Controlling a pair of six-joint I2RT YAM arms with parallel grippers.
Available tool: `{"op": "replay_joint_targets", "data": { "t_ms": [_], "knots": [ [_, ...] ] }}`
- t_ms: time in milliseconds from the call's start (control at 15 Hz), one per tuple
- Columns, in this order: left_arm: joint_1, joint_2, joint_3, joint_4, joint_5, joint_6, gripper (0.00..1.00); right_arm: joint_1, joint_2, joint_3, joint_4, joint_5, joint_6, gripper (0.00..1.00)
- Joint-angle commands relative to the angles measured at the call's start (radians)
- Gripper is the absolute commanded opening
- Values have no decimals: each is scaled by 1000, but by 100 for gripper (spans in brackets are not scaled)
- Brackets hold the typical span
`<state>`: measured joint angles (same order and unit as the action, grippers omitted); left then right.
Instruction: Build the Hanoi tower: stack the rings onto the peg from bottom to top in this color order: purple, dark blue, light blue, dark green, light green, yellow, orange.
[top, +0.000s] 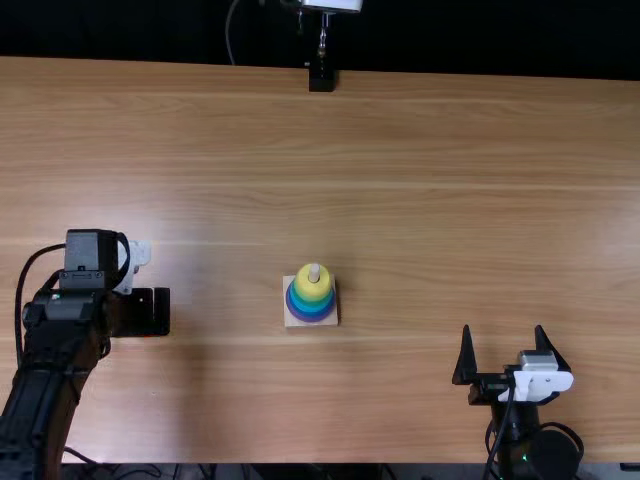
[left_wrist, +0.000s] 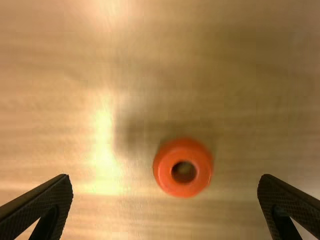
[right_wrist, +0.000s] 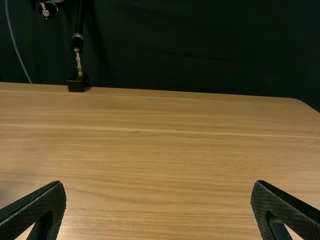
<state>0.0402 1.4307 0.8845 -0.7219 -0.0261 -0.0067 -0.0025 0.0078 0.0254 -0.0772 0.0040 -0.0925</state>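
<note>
- Near done: peg (top: 314, 272) carries a stack, purple ring (top: 310, 318) low, yellow ring (top: 313, 286) on top, green-to-blue bands between.
- Can't separate every middle ring from above; order looks right, probably six on.
- Base (top: 290, 320) flat on bench (top: 430, 190), around mid-bench; peg tip pokes out above yellow.
- Left: orange ring (left_wrist: 183, 187), flat on bench under left claw (left_wrist: 165, 179), hole up, off the peg.
- Left claw spread wide, pinching nothing.
- Right claw (top: 503, 328) also spread, empty, well apart from stack.
- Remaining, I'd judge: grip orange, carry over, drop on peg.
</note>
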Motion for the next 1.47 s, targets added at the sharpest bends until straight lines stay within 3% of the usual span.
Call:
{"op": "replay_joint_targets", "data": {
  "t_ms": [0, 1400],
  "knots": [
    [0, 20, 47, -20, 2, 1, 100, -13, -8, -7, -9, 13, -1, 100],
    [-48, 201, 42, -11, 2, 3, 100, -13, -8, -7, -9, 13, -1, 100]
  ]
}}
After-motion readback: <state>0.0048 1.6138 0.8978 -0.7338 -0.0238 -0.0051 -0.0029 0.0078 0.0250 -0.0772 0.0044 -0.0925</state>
